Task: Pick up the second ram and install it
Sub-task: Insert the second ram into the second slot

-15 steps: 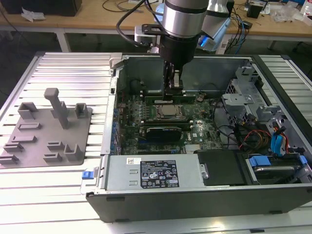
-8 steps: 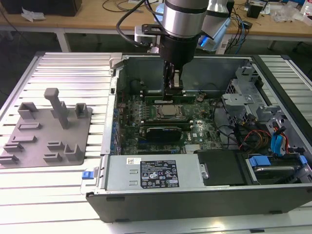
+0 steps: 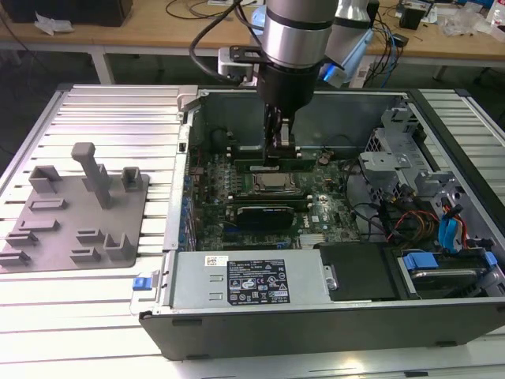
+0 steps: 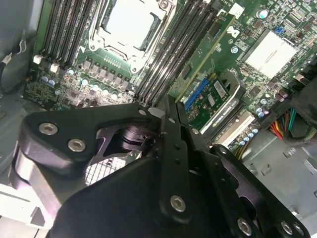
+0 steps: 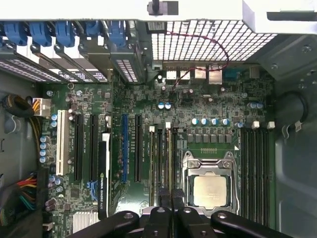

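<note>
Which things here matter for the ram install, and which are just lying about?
Job: gripper, memory slots below it, computer case.
Lying about: grey fixture plate, processor, black expansion card, coloured cables.

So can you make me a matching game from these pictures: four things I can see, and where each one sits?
1. grey holder plate
2. processor chip
3. hand
4. labelled power box

a. down inside the case, over the memory slots
b. along the case's wall nearest the exterior camera
c. outside the case, at the exterior view's left
d. middle of the green board, in a metal frame

Pairs: 1-c, 2-d, 3-a, 4-b
</note>
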Robot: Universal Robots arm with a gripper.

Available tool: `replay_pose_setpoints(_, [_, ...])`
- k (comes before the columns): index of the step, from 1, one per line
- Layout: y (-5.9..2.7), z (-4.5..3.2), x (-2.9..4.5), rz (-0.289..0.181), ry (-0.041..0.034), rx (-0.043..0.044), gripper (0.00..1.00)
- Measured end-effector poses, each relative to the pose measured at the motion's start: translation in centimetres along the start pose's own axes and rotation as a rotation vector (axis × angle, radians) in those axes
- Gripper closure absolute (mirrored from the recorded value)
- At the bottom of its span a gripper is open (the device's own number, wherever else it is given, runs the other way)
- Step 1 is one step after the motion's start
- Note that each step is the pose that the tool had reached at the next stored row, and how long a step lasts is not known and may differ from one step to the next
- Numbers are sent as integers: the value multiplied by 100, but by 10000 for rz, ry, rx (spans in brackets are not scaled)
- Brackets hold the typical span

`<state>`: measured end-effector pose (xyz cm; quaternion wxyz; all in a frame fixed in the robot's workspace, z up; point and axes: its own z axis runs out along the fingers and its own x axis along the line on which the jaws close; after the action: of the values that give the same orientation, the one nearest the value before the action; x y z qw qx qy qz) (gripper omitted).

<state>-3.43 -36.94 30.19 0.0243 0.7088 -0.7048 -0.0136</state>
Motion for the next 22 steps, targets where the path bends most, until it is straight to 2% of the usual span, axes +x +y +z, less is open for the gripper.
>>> replay_pose_setpoints(8, [-1, 277, -5, -43, 8, 19, 91])
replay_pose_setpoints(11, [-4, 326, -5, -70, 10, 35, 91])
replay_pose_setpoints(14, [-9, 426, -7, -72, 11, 42, 91])
replay_pose_setpoints(16, [-10, 447, -7, -73, -23, 68, 91])
replay_pose_setpoints(19, [-15, 543, -9, 286, -53, 71, 91])
replay_pose_setpoints(22, [-17, 577, -9, 388, -67, 72, 91])
